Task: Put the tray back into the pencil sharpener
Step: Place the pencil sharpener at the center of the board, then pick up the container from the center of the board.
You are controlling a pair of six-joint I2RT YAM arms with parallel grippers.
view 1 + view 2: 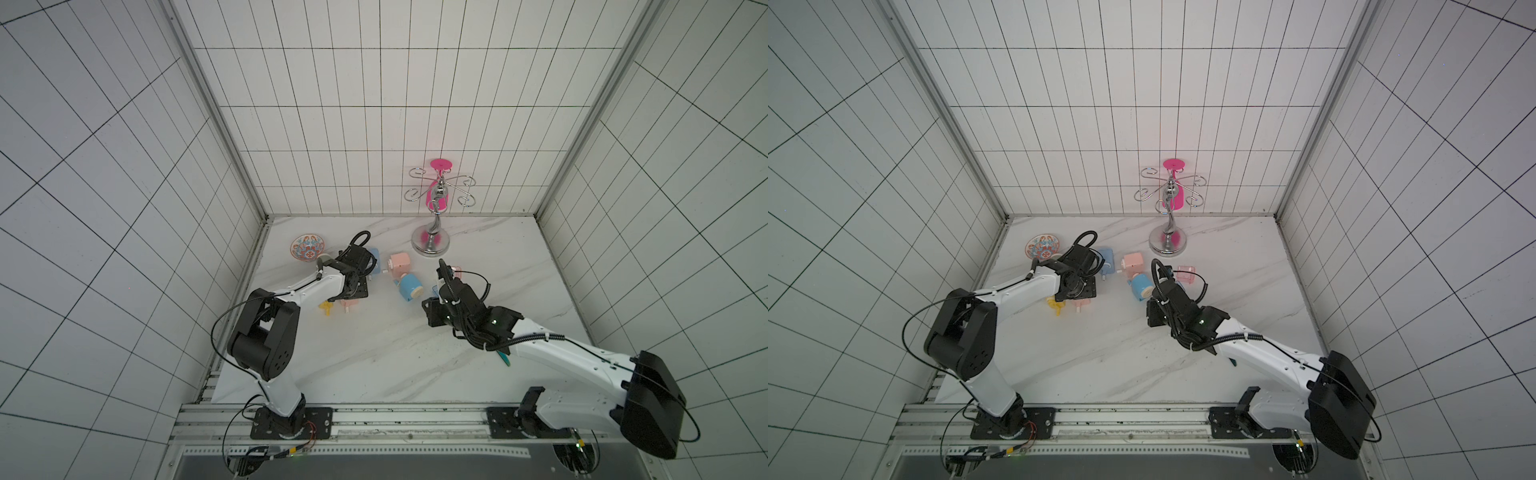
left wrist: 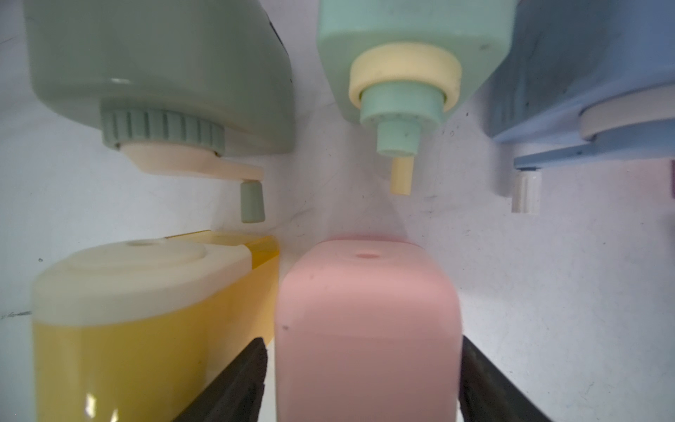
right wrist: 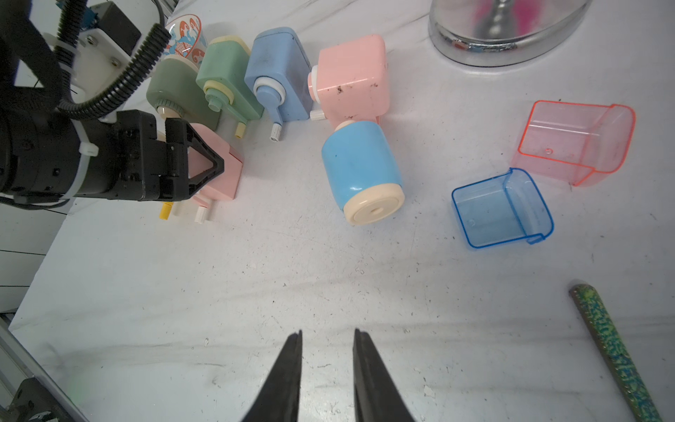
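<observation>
Two robot arms reach over a white marble table (image 1: 374,357) in a white-tiled booth. In both top views, a cluster of small hand-crank pencil sharpeners lies just left of the frame's centre.

The left gripper (image 2: 363,339) points down into this cluster. Its black fingers (image 2: 233,380) stand apart on either side of a small pink sharpener (image 2: 365,321), and a sliver of table shows between one finger and the pink body. A yellow sharpener (image 2: 146,329) sits just beside it. Facing them are a sage-green sharpener (image 2: 160,73), a mint sharpener (image 2: 401,47) and a light-blue sharpener (image 2: 584,62) in a row.

At the centre of a top view, a large pink sharpener (image 1: 400,262) stands next to a round blue sharpener (image 1: 409,286) that lies on its side. A clear blue tray (image 3: 500,210) and a clear pink tray (image 3: 573,142) lie empty on the table, near each other and outside any sharpener. In a top view the pink tray (image 1: 1185,275) is just right of centre.

The right gripper (image 3: 327,331) hovers over bare table, its fingers slightly apart with nothing between them. Any marks on the plastic are too blurred to read as writing.
</observation>
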